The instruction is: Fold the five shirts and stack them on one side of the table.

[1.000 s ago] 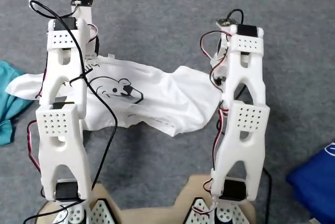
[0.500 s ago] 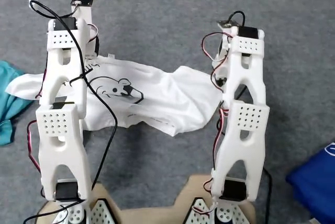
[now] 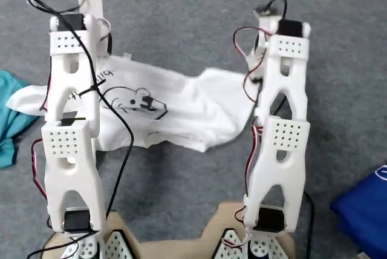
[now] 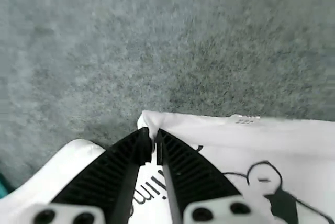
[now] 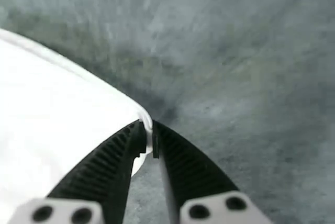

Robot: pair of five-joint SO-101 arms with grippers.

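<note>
High view: a crumpled white fabric shirt [image 3: 193, 114], printed side up with a black line drawing [image 3: 130, 103], lies on the grey felt-like table surface [image 3: 181, 17] between two white arms. Its long axis runs crosswise, from the left arm [image 3: 69, 150] to the right arm [image 3: 281, 144]. One end passes beneath the left arm; the other stops just beside the right arm. The far edge is drawn fairly straight between the arms' ends. The near edge is bunched and folded, coming to a point near the middle of the table. A teal cloth [image 3: 9, 120] lies at the left edge of the table, just beside the shirt's end. A dark blue cloth [image 3: 363, 204] lies at the right edge, well apart from the shirt.

Left wrist view: the left gripper [image 4: 149, 148], its black ribbed jaws pressed together, pinches a corner of the shirt's far edge. A small sewn tag [image 4: 243, 120] sits farther along that edge, and part of the print shows beside the jaws.

Right wrist view: the right gripper [image 5: 147, 140], jaws likewise pressed together, pinches the white fabric at its edge, with grey surface beyond.
</note>
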